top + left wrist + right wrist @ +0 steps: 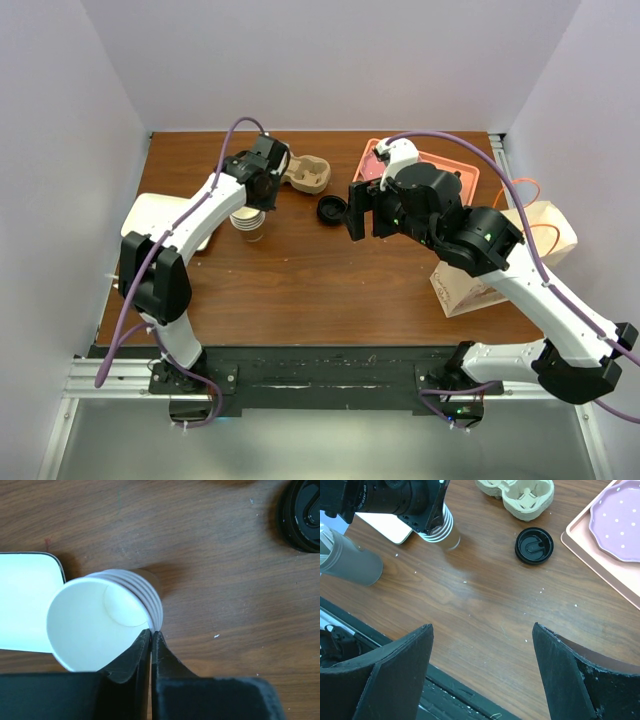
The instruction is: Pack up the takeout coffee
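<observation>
We are finding the takeout coffee's black lid [331,210] lying flat and alone on the wooden table [300,290], between the stack of paper cups [248,224] and the pink tray [470,170]; we are seeing no cup under it. The left gripper [151,637] is pinching the rim of the stack's uppermost cup, one finger inside the cup and one outside, jaws pressed together on the paper. The right gripper [481,629] is hovering above bare table near the lid, jaws standing wide apart and holding nothing. Behind the lid the brown pulp carrier [308,174] is sitting unloaded. A purple dotted plate [620,520] is resting in the tray. A paper bag [550,225] is lying at the table's right edge.
</observation>
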`<state>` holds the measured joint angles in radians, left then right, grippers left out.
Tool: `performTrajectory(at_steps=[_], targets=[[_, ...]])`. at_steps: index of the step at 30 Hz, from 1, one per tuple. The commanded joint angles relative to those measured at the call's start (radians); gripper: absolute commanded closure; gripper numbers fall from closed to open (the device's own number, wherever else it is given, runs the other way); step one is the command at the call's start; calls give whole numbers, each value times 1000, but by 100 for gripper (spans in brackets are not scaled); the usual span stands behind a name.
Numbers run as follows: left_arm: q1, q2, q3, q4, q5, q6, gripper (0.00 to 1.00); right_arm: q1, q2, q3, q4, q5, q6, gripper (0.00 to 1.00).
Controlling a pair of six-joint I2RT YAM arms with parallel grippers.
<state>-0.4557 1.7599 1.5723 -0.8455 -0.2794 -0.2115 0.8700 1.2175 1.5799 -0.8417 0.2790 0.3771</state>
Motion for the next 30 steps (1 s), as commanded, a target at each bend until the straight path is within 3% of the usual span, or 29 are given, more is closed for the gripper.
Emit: performTrajectory(at_steps=[1,10,13,16,30], targets=[[5,-14,23,11,-3,38,99,0,-12,6,44,28,20,16],[3,-2,92,-90,-41,17,100,0,-18,-4,41,26,40,16],[3,-14,98,-102,-35,6,86,0,-18,-3,36,25,45,15],[3,-22,77,-96,-14,8,100,0,-16,-1,32,25,49,15],[-89,30,173,-187,-297,32,100,0,-7,22,13,17,43,15]])
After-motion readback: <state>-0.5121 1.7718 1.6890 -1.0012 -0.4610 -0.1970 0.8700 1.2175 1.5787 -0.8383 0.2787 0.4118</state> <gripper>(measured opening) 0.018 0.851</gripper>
